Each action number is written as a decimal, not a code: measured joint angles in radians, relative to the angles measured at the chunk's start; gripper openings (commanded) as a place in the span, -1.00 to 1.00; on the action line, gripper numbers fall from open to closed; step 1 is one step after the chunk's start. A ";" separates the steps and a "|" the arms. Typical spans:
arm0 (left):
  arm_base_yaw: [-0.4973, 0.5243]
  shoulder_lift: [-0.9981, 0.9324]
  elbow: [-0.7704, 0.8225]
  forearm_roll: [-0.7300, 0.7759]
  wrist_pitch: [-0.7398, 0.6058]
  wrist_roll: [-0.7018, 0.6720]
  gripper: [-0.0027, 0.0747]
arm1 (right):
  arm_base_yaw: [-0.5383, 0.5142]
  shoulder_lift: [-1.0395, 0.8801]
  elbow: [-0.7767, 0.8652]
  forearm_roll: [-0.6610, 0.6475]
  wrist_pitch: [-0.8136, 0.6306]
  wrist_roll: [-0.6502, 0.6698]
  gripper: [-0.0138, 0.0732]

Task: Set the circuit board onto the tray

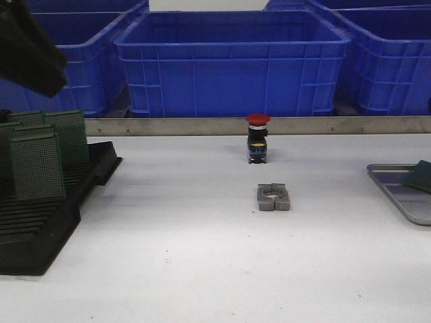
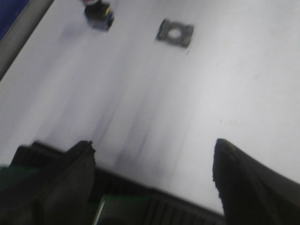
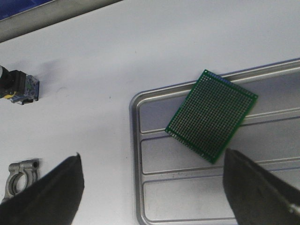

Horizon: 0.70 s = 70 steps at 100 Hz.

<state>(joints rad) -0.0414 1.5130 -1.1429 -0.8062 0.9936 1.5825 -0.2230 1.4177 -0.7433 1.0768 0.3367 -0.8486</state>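
A green perforated circuit board (image 3: 212,115) lies flat on the grey ribbed tray (image 3: 136,154), apart from the fingers. My right gripper (image 3: 152,153) is open and empty above the tray's end. In the front view the tray (image 1: 394,190) is at the right edge with the board (image 1: 421,176) on it. Several more green boards (image 1: 37,165) stand upright in a black slotted rack (image 1: 40,229) at the left. My left gripper (image 2: 153,142) is open and empty above the rack's edge (image 2: 187,208), with one board (image 2: 123,208) below it. The left wrist view is blurred.
A red-capped push-button switch (image 1: 257,138) stands mid-table, and a grey metal clamp block (image 1: 273,198) lies in front of it. Blue bins (image 1: 232,60) stand behind a metal rail (image 1: 202,126) at the back. My left arm (image 1: 28,48) hangs dark at the top left.
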 measured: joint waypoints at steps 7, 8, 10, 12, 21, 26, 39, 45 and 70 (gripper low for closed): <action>0.025 0.000 0.000 0.094 -0.009 0.000 0.35 | 0.000 0.000 0.000 0.000 0.000 0.000 0.75; 0.029 0.000 0.000 0.113 -0.011 0.000 0.35 | 0.000 0.000 0.000 0.000 0.000 0.000 0.75; 0.035 0.000 0.000 0.142 -0.011 0.000 0.35 | 0.000 0.000 0.000 0.000 0.000 0.000 0.75; 0.039 0.000 0.000 0.160 -0.011 0.000 0.35 | 0.000 0.000 0.000 0.000 0.000 0.000 0.75; 0.060 0.000 0.000 0.271 -0.007 0.000 0.35 | 0.000 0.000 0.000 0.000 0.000 -0.002 0.75; 0.068 0.000 0.000 0.323 -0.003 0.000 0.35 | 0.000 0.000 0.000 0.000 0.000 -0.002 0.75; 0.086 0.000 0.000 0.426 -0.003 -0.002 0.35 | 0.000 0.000 0.000 0.000 0.000 -0.002 0.75; 0.088 0.003 0.000 0.461 -0.002 -0.004 0.35 | 0.000 0.000 0.000 0.000 0.002 -0.002 0.75; 0.090 0.104 0.000 0.508 -0.008 -0.008 0.35 | 0.000 0.000 0.000 0.000 0.014 -0.002 0.75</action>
<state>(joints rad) 0.0489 1.6175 -1.1429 -0.2981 0.9858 1.5743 -0.2230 1.4177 -0.7433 1.0768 0.3511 -0.8508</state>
